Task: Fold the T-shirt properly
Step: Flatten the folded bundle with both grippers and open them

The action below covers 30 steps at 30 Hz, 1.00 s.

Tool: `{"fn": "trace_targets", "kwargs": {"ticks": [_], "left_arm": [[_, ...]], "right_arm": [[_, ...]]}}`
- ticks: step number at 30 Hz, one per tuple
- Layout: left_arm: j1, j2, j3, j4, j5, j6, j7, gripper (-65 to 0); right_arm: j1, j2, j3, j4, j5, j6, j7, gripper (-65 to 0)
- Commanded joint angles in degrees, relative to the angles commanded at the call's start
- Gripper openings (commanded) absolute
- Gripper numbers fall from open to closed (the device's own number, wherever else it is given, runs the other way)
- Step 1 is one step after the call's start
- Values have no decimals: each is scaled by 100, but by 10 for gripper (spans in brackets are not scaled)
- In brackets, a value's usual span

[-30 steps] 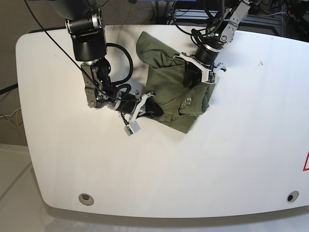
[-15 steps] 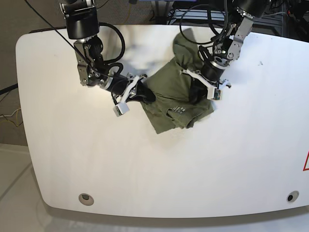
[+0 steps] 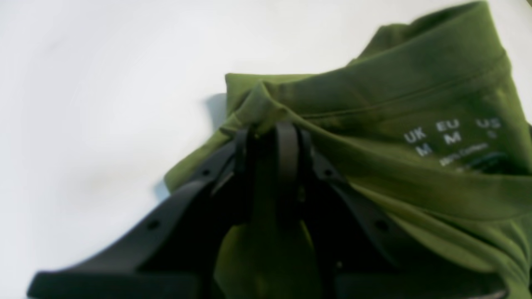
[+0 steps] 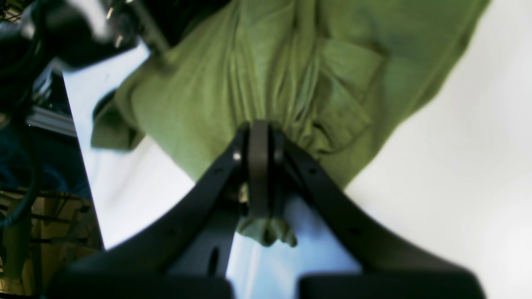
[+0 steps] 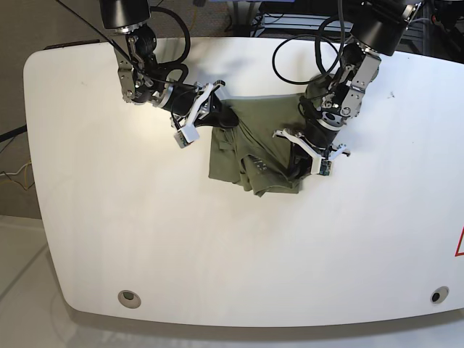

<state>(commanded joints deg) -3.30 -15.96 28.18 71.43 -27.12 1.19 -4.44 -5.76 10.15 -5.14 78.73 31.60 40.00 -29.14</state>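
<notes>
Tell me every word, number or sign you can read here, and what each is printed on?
"UK EU US" stands on the printed label inside the T-shirt, seen by the left wrist camera.
"M M" sits just below it; the mark under "US" is too faint to read.
"100% Cotton" stands beneath; the line below that is too blurred to read.
A red sign at the table's edge is cut off: unreadable.

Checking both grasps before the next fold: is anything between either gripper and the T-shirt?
Nothing visible. The left gripper and right gripper are each shut directly on the T-shirt, with cloth bunched between their fingers.
</notes>
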Motion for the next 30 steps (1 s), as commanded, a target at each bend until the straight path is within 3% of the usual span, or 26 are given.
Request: {"fn": "trace_targets", "kwargs": {"ticks": [13, 18, 30], "left_arm": [[0, -44, 114, 396, 0, 0, 0, -572], [343, -299, 105, 818, 0, 0, -9, -572], [695, -545, -220, 2013, 0, 0, 18, -572]], "right_arm": [[-229, 35, 70, 202, -18, 0, 0, -637], [-264, 44, 70, 290, -18, 0, 141, -637], [-158, 53, 281, 1020, -18, 0, 255, -637]]}}
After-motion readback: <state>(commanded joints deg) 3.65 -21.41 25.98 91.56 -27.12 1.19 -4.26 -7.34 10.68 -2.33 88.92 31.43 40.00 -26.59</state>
